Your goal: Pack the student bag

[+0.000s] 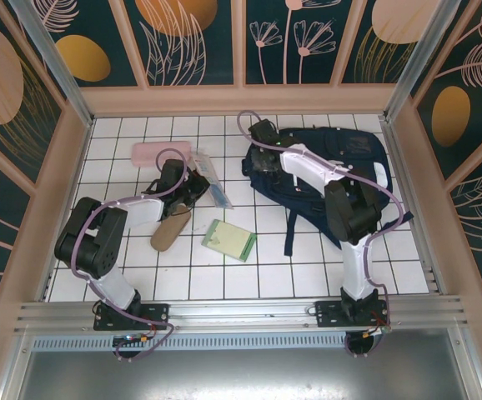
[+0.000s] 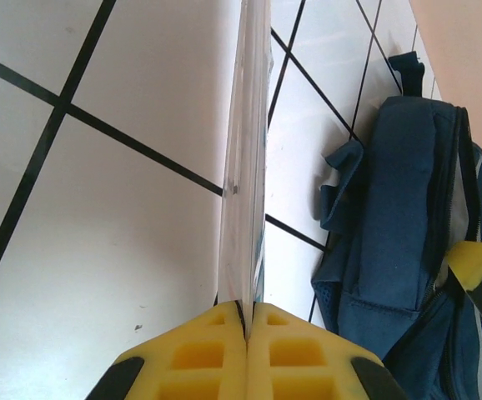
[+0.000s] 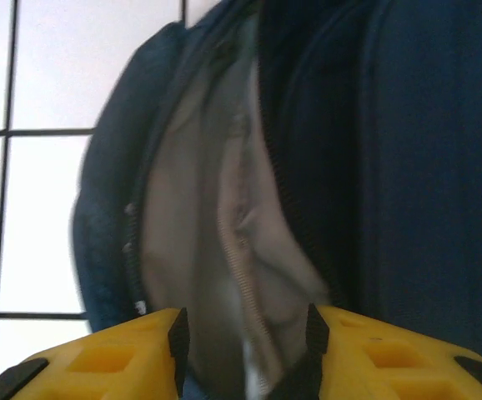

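Note:
The student bag (image 1: 341, 162), navy blue, lies flat at the back right of the tiled table. My right gripper (image 1: 262, 143) is at its left end. In the right wrist view that gripper (image 3: 245, 323) is open, its jaws standing either side of the bag's gaping zip mouth and grey lining (image 3: 199, 217). My left gripper (image 1: 193, 180) is left of the bag. It (image 2: 248, 315) is shut on the near edge of a thin clear plastic packet (image 2: 245, 150), seen edge-on and stretching away over the tiles. The bag (image 2: 408, 225) shows at the right of the left wrist view.
A pink pencil case (image 1: 162, 154) lies at the back left. A tan oval case (image 1: 170, 231) sits under the left forearm. A green notebook (image 1: 229, 240) lies mid-table. Dark bag straps (image 1: 291, 229) trail toward the front. Wooden walls close in the table.

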Robot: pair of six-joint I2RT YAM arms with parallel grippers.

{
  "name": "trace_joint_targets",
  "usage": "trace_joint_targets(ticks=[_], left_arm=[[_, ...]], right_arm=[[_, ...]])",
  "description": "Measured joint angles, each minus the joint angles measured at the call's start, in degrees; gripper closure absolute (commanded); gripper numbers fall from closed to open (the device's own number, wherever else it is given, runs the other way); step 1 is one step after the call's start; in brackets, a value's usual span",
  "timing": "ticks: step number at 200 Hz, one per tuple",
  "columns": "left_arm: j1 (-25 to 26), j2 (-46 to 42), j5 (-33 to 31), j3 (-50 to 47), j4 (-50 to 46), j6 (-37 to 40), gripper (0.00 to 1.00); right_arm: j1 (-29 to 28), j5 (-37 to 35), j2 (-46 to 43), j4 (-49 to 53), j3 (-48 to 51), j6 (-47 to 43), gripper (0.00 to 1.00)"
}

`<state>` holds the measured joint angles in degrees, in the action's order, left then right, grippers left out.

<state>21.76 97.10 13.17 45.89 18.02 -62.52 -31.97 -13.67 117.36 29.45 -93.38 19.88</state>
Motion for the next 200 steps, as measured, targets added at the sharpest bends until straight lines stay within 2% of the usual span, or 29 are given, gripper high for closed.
trace_joint_targets(ticks=[56, 132, 200], left_arm=[[0.0, -0.55, -0.09, 0.92, -1.55, 1.05, 0.98], [0.0, -1.27, 0.39, 2.89, -2.34, 2.56, 0.98], [0.0, -2.58, 1.25, 3.48, -3.32, 3.78, 0.97]], right_arm=[[0.07, -1.53, -0.24, 0.94, -1.2, -0.59, 0.49], [4.13, -2.8, -0.98, 1.68, -1.33, -0.66, 0.52], [4.17, -1.88, -0.24, 0.42, 2.03, -0.61, 0.54]])
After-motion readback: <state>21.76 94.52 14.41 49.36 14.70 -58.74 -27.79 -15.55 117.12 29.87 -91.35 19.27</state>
